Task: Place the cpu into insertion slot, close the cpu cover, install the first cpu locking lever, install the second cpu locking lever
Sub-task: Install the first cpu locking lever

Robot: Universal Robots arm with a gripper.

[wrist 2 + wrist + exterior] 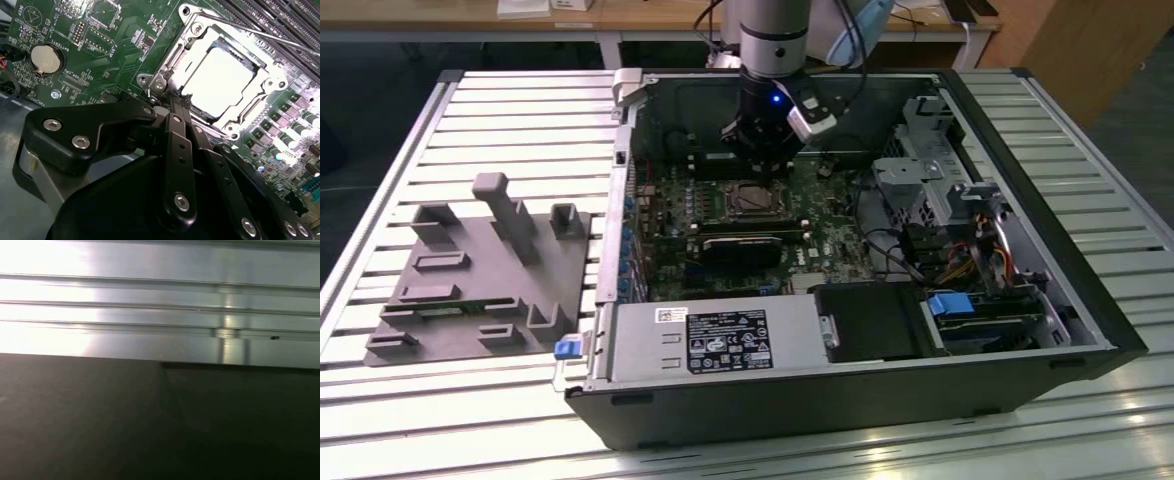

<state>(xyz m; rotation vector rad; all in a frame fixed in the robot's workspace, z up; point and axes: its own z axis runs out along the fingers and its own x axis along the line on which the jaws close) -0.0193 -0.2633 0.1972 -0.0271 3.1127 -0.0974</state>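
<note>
One gripper [176, 102], fingers pressed together, empty, beside one insertion slot [225, 75]; one cpu [222, 80] seated, glare-washed; one cpu cover [265, 87] down

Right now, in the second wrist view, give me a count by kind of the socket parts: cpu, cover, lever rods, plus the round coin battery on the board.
cpu: 1, seated in the insertion slot
cpu cover: 1, lying down around the chip
lever rods: 1 clearly seen, along the socket's edge
coin battery: 1
Total: 4
The gripper is closed at the socket's corner.
</note>
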